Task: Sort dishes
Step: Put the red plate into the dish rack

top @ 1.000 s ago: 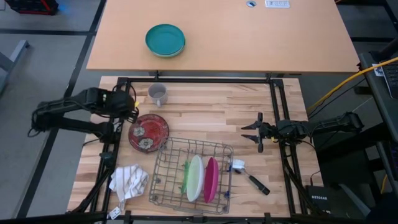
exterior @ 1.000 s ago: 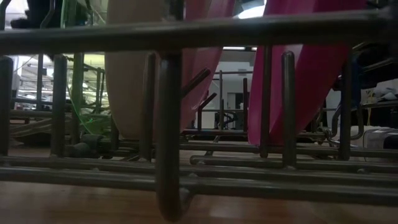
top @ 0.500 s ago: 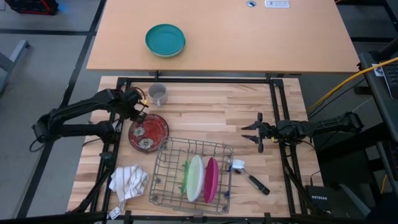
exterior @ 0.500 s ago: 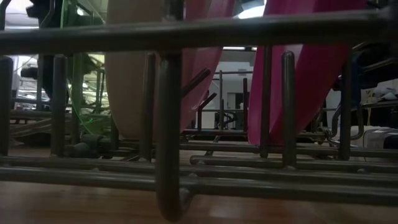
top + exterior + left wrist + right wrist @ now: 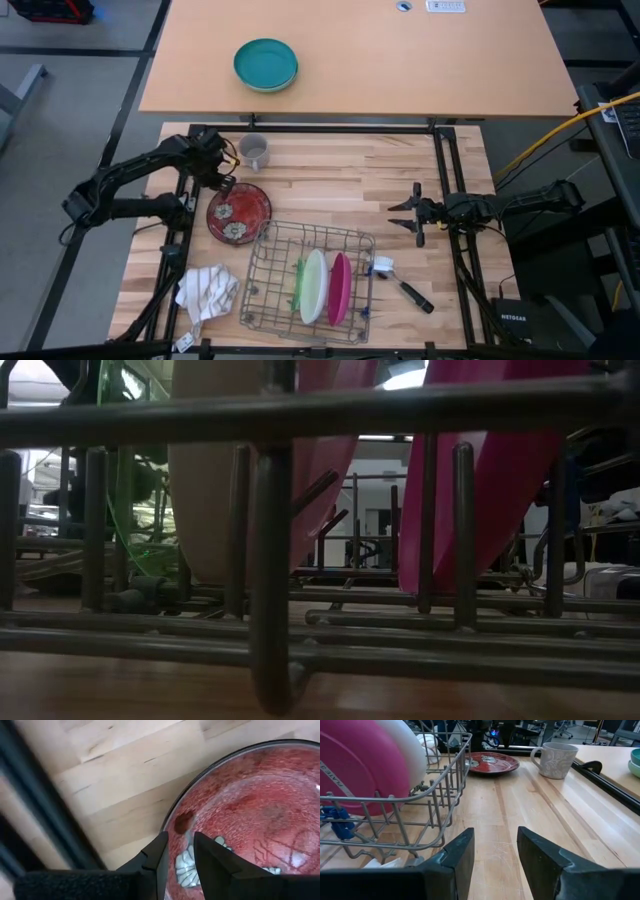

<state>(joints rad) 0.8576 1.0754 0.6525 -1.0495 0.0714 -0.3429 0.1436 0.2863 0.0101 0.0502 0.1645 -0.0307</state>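
Observation:
The dark red plate with pale motifs lies flat on the wooden table, left of centre; it also shows in the left wrist view. The pale green plate, the white plate and the magenta-pink plate stand on edge in the wire rack. My left gripper points down over the red plate's far left rim, its fingers a narrow gap apart. My right gripper is open and empty, level above the table right of the rack.
A grey mug stands just beyond the left gripper. A teal bowl sits on the far table. A striped cloth lies left of the rack, and a dish brush lies to its right. Bare wood lies between rack and mug.
My left gripper has moved down over the red plate's far left rim. The plates and my right arm have kept still.

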